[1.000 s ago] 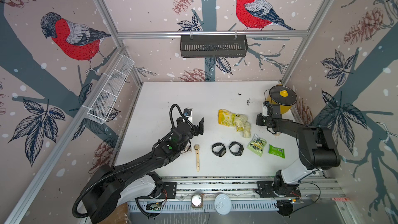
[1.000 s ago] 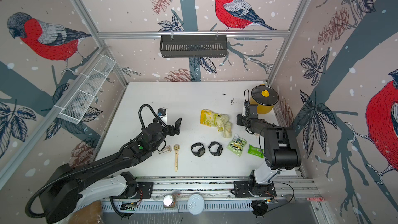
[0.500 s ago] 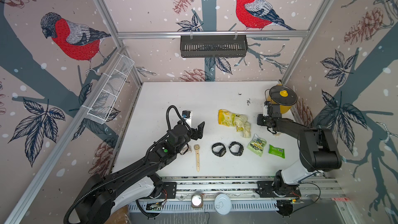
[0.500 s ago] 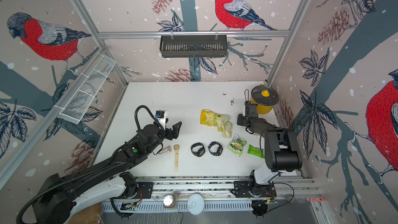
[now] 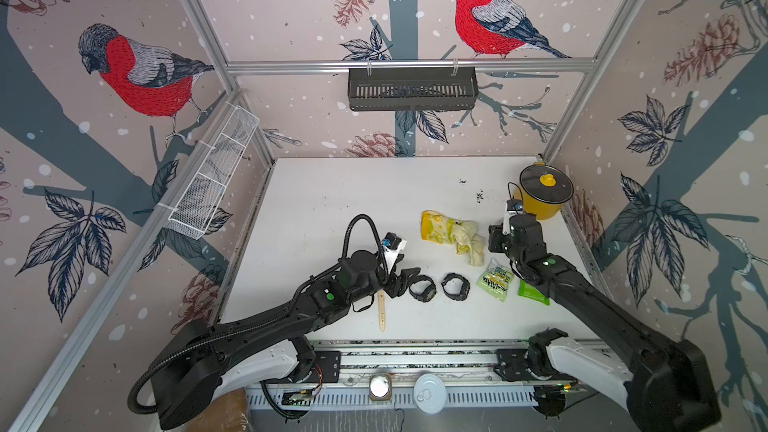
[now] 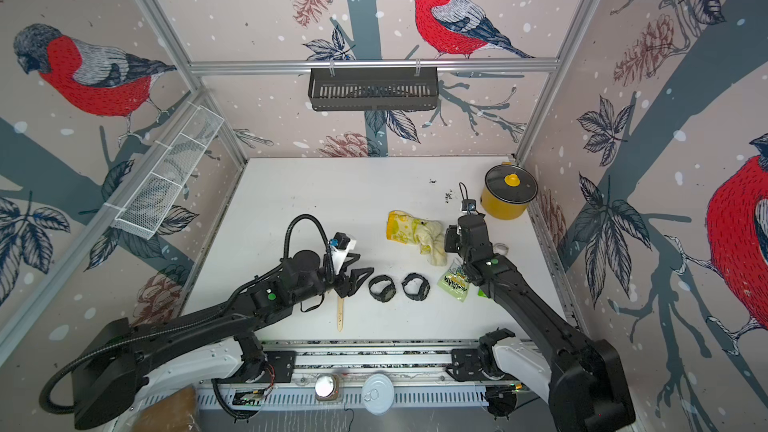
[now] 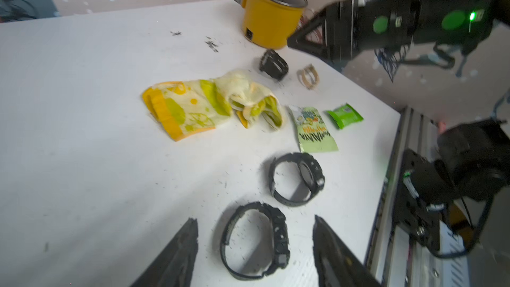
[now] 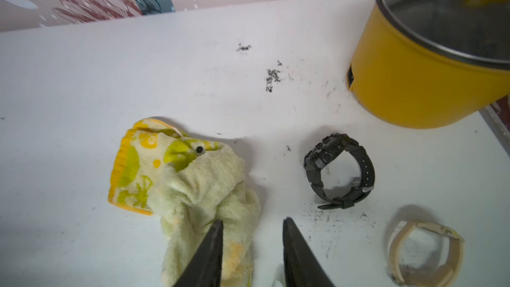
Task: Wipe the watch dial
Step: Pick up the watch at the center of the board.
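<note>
Two black watches lie side by side near the table's front in both top views, one [image 5: 422, 288] to the left of the other [image 5: 456, 285]. My left gripper [image 7: 255, 219] is open and well above the table near the left watch [image 7: 256, 241]. Neither finger touches it, and the watch lies on its side. The second watch [image 7: 296, 179] lies just beyond. A yellow-green cloth [image 8: 187, 186] lies crumpled mid-table. My right gripper [image 8: 253, 220] is open over the cloth's edge, with one finger [image 8: 212, 252] above the fabric and nothing gripped.
A yellow lidded pot [image 5: 542, 193] stands at the back right. A third black watch [image 8: 340, 171] and a beige band [image 8: 425, 252] lie near it. Two green packets [image 5: 496, 280] [image 5: 532, 293] lie right of the watches, and a watch with a beige strap lies left. Black specks [image 8: 271, 77] dot the table.
My left arm has come forward and right toward the left watch, its jaws narrowing. My right gripper's jaws have opened from shut beside the cloth.
</note>
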Available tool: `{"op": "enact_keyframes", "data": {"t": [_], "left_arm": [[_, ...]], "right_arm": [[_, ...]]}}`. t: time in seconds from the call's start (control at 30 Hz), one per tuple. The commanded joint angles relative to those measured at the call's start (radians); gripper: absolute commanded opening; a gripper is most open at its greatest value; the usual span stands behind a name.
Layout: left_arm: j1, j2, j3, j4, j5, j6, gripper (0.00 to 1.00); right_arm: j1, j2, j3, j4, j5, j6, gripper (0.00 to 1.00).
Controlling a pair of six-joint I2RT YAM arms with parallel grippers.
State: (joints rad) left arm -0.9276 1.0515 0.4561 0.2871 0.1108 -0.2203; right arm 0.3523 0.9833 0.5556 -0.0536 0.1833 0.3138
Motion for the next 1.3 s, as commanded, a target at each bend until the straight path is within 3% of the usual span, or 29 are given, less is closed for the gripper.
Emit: {"op": "enact_keyframes", "data": {"t": [0.0, 0.03, 0.07, 0.1, 0.17, 0.27, 0.43, 0.63, 0.73, 1.03, 1.27], "left_arm": [[-0.038, 0.040, -0.030, 0.038, 0.082, 0.150, 0.70], [-0.044, 0.052, -0.040, 0.055, 0.094, 0.186, 0.73], [-0.045, 0.071, -0.056, 0.075, 0.118, 0.239, 0.78], [-0.044, 0.094, -0.064, 0.087, 0.155, 0.322, 0.83], [-0.046, 0.150, -0.061, 0.069, 0.210, 0.499, 0.84], [-0.046, 0.229, -0.021, 0.018, 0.164, 0.589, 0.88], [-0.047, 0.328, 0.067, -0.055, 0.110, 0.722, 0.86], [-0.045, 0.364, 0.134, -0.144, 0.097, 0.797, 0.79], [-0.045, 0.379, 0.166, -0.217, 0.097, 0.823, 0.69], [-0.047, 0.506, 0.258, -0.424, 0.061, 0.878, 0.68], [-0.047, 0.481, 0.268, -0.384, 0.120, 0.888, 0.61]], "right_arm": [[0.031, -0.112, -0.043, 0.007, 0.007, -0.026, 0.43], [0.031, -0.146, -0.057, 0.012, -0.010, -0.039, 0.52], [0.030, -0.181, -0.072, 0.018, -0.026, -0.046, 0.94], [0.030, -0.216, -0.090, 0.034, -0.045, -0.049, 0.99], [0.024, -0.279, -0.127, 0.070, -0.099, -0.073, 0.99], [0.012, -0.362, -0.180, 0.121, -0.159, -0.068, 0.99], [-0.024, -0.433, -0.190, 0.133, -0.154, -0.070, 0.99], [-0.032, -0.441, -0.169, 0.088, -0.147, -0.091, 0.99], [-0.033, -0.445, -0.170, 0.079, -0.148, -0.087, 0.99], [-0.033, -0.438, -0.159, 0.066, -0.151, -0.086, 0.99], [-0.033, -0.434, -0.157, 0.063, -0.150, -0.079, 0.99]]}}
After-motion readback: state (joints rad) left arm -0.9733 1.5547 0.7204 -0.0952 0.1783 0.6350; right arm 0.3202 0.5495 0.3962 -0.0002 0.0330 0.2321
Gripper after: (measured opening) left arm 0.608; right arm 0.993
